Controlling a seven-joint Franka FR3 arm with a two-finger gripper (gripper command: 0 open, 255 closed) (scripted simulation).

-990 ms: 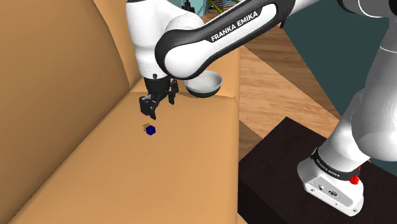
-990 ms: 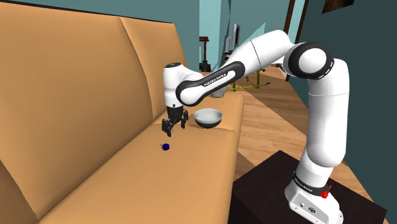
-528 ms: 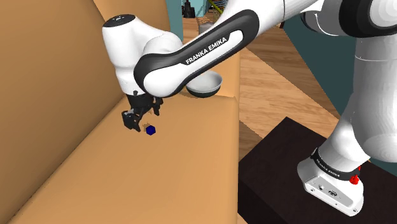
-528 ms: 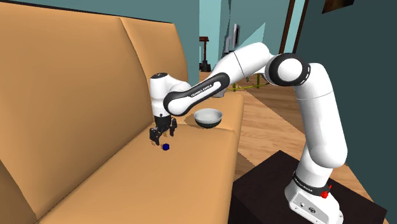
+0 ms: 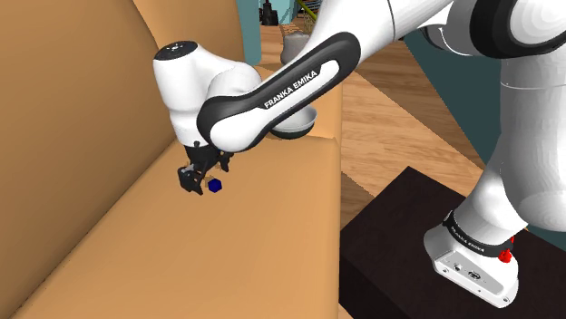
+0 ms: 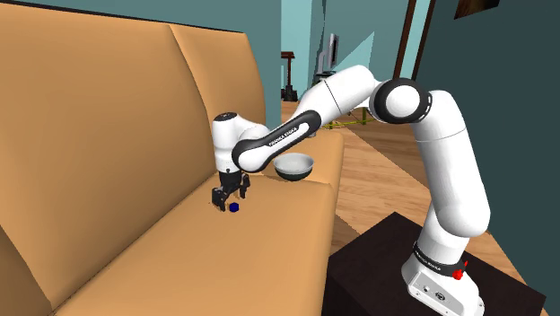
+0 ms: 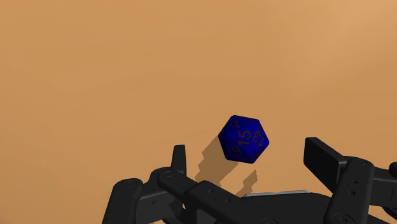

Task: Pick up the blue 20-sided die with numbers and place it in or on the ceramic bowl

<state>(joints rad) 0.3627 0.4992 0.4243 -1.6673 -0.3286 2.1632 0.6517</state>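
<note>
Shoulder view, sofa point(image 5: 181, 263): tan, with a tall backrest; its seat cushion runs from the lower left up to the far end and carries both the bowl and the die.
Floor point(image 5: 399, 118): wood planks on the shoulder view's right of the sofa, with a dark teal wall beyond.
Arm point(image 5: 272, 91): white with dark joints, lettered FRANKA EMIKA. It rises from the stand, arches over the sofa's edge and bends down toward the seat, the wrist pointing at the cushion.
Stand point(image 5: 390, 245): a dark box at the shoulder view's lower right, just beside the sofa's front edge, with the arm's white base on top.
Bowl point(image 6: 294, 166): grey, round and upright on the seat near the far end of the cushion. In the shoulder view the forearm crosses in front of part of it, and it sits well apart from the die.
Claw point(image 5: 203, 179): all black, low over the seat, its two fingers point(image 7: 179, 158) standing apart and clamped on nothing.
Die point(image 7: 243, 139): deep blue and many-sided, the number 15 showing on one face. It rests on the seat cushion and casts a small shadow. In the wrist view it lies between the spread fingers, touching neither — in the second exterior view it sits just beside the fingertips.
</note>
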